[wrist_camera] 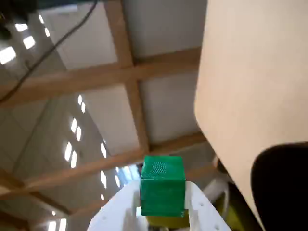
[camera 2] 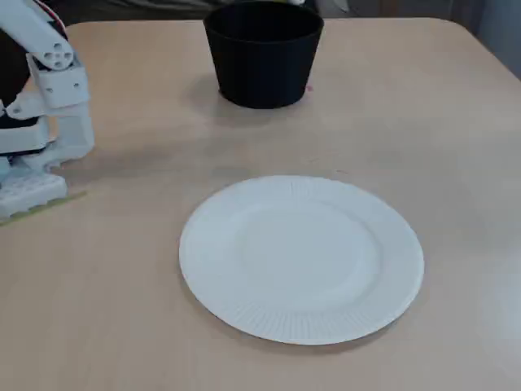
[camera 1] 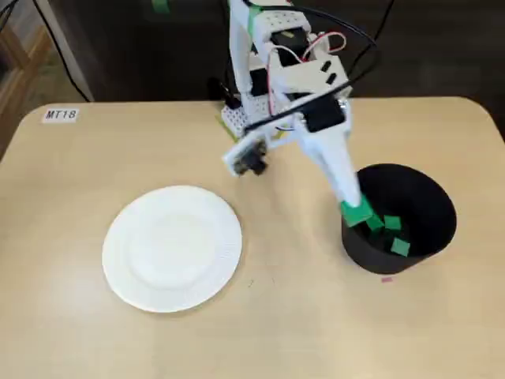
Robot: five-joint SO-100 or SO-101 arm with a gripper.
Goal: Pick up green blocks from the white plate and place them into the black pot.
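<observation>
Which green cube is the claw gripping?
The small green plastic cube above the round black pot's rim, pinched in the white claw; the other cubes lie loose inside.

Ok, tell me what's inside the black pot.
Green blocks lie in the pot; the gripper holds one block at its rim. It hides part of the floor, so their number is unclear.

A pale wooden table (camera 1: 79,332) bears an MT18 label (camera 1: 61,115); the wrist view shows wood-framed white panels (wrist_camera: 166,108).
</observation>
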